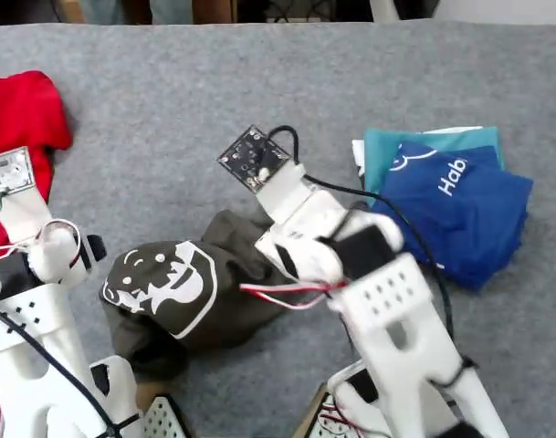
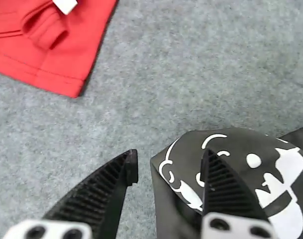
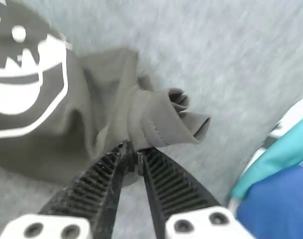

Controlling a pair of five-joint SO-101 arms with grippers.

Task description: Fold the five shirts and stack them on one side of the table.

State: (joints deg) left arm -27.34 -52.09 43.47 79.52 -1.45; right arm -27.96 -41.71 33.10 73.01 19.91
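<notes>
A dark olive shirt [image 1: 168, 297] with a white face print lies crumpled at the table's front centre. My right gripper [image 3: 132, 150] is shut on a bunched fold of this olive shirt [image 3: 106, 109], at the side facing the blue pile. My left gripper [image 2: 168, 167] is open at the printed edge of the olive shirt [image 2: 241, 169], one finger over the print and the other over bare table. A red shirt [image 1: 22, 114] lies at the far left, and the left wrist view has the red shirt [image 2: 47, 40] beyond the gripper. A folded blue shirt [image 1: 465, 205] lies on a teal one [image 1: 387, 151] at the right.
The grey felt table [image 1: 168, 100] is bare across the back and middle. The right arm [image 1: 351, 255] leans over the olive shirt with its cable trailing. The left arm [image 1: 40, 274] stands at the front left beside the red shirt.
</notes>
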